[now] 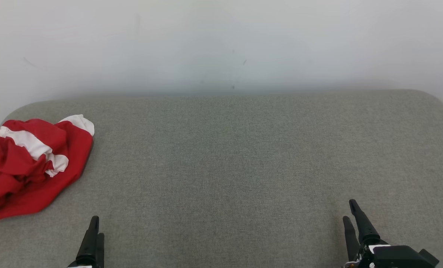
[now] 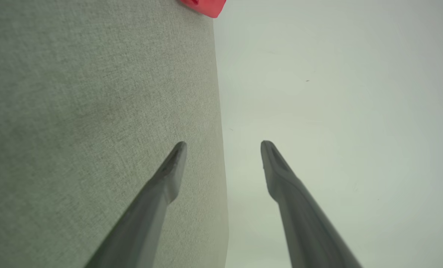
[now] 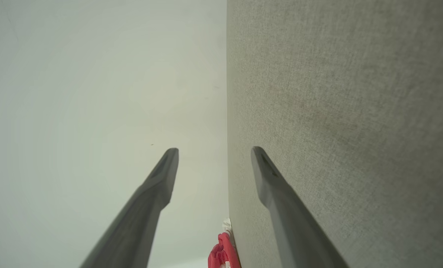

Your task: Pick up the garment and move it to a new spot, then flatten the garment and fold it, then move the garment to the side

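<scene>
Two long-fingered dark grippers sit at the near edge, both spread wide and empty: the left gripper (image 1: pixel 96 227) near-left, the right gripper (image 1: pixel 349 211) near-right. A crumpled red-and-white fabric garment (image 1: pixel 28 167) lies bunched at the left of the grey woven upholstered surface (image 1: pixel 225 167), apart from both. Its left part is cut off from view and possibly overhangs, so a shallow pinch could drag it over the edge.

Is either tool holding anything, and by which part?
Nothing is held. The left tool and right tool both stand open and empty; the red and white garment lies crumpled on the grey cushion, apart from both.
</scene>
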Tool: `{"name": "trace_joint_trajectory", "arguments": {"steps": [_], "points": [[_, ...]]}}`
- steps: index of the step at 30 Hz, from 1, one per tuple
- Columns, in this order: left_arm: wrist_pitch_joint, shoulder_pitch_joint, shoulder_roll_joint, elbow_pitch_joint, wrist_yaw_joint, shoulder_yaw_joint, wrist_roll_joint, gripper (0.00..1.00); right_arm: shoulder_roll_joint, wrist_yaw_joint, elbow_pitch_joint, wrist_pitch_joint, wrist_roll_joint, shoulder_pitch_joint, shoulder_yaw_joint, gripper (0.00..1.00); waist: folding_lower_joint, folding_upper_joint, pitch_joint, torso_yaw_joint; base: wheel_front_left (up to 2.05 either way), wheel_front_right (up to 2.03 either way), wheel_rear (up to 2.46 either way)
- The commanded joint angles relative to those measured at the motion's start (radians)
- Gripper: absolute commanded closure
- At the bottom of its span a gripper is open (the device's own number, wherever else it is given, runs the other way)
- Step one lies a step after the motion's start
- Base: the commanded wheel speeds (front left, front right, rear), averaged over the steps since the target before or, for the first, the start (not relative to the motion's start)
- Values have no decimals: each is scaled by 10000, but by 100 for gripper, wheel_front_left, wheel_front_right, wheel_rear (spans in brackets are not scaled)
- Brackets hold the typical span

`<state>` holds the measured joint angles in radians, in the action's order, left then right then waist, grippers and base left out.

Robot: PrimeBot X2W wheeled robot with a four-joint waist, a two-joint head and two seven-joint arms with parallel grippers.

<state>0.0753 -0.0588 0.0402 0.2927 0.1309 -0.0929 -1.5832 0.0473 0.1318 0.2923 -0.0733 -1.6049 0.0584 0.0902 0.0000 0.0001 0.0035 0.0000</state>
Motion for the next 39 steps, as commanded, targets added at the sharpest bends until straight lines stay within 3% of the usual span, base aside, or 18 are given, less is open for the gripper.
{"name": "trace_joint_trajectory", "arguments": {"steps": [1, 39], "points": [[-136, -80, 35, -200, 0, 56, 320, 0, 15, -2, -156, 136, 287, 179, -23, 0, 0, -1, -1, 4, 0, 0, 0], [-1601, 179, 78, -1049, -891, 877, 7450, 0, 24, -8, -364, 1591, 6285, 175, -529, 0, 0, -1, 149, 89, 0, 0, 0]]}}
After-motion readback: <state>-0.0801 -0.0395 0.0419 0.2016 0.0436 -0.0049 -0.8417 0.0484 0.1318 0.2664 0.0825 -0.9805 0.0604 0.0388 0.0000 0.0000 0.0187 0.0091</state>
